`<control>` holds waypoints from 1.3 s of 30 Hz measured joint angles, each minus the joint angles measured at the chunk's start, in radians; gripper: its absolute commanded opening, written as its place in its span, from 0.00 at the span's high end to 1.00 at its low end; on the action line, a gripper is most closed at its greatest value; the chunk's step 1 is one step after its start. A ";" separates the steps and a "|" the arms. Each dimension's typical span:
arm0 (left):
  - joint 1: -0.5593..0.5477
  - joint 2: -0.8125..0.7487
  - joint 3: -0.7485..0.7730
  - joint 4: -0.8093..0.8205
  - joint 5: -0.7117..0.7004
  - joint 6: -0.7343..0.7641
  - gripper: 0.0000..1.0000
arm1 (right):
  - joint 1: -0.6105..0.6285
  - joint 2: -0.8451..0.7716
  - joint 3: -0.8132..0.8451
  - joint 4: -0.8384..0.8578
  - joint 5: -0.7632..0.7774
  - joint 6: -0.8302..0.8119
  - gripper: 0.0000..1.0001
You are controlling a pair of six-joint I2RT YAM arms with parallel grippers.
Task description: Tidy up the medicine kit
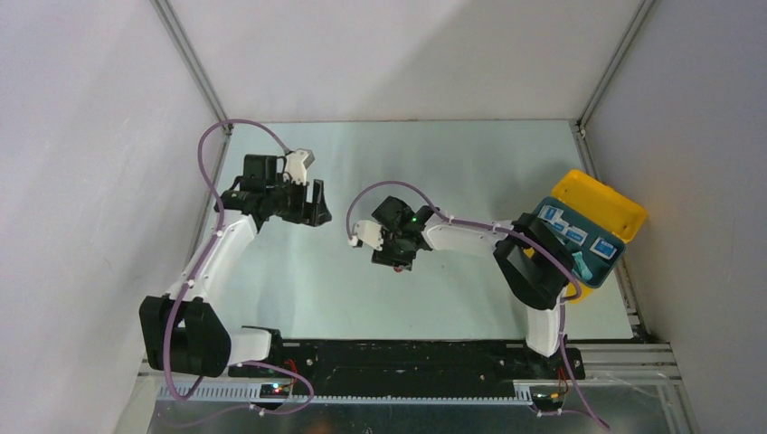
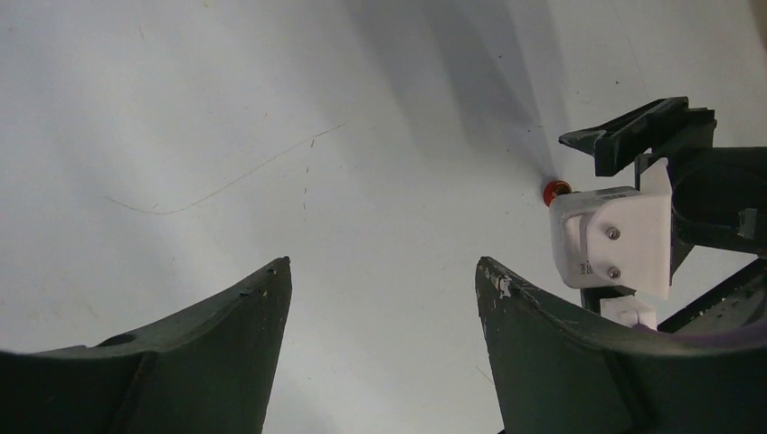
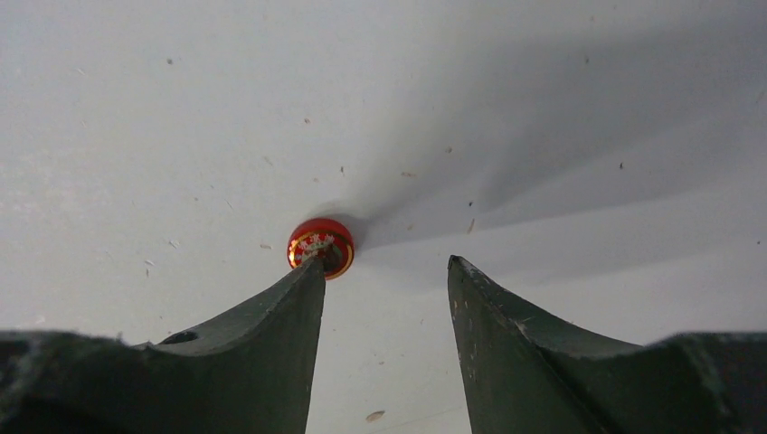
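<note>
Right gripper [image 3: 384, 262], jaws apart and empty, hovers above a small round red-and-gold tin [image 3: 320, 246] that seems to lie off one fingertip; centring should precede closing. Left gripper [image 2: 382, 262] also gapes empty. The boxy yellow plastic medicine kit [image 1: 608, 203] stands at the table's [image 1: 380, 163] right edge.

Robotics lab test cell, plain white panel walls [image 1: 81, 136], aluminium frame struts [image 1: 186, 56], bare pale tabletop [image 1: 452, 163]

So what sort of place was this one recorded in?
Probably a lab test booth, not a home: plain white panels on metal struts close in a pale table, with two robot arms bolted at its near edge.
</note>
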 measured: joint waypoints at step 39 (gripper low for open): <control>0.004 0.013 0.000 -0.003 -0.006 0.000 0.20 | 0.008 0.107 0.147 -0.188 -0.072 0.007 0.72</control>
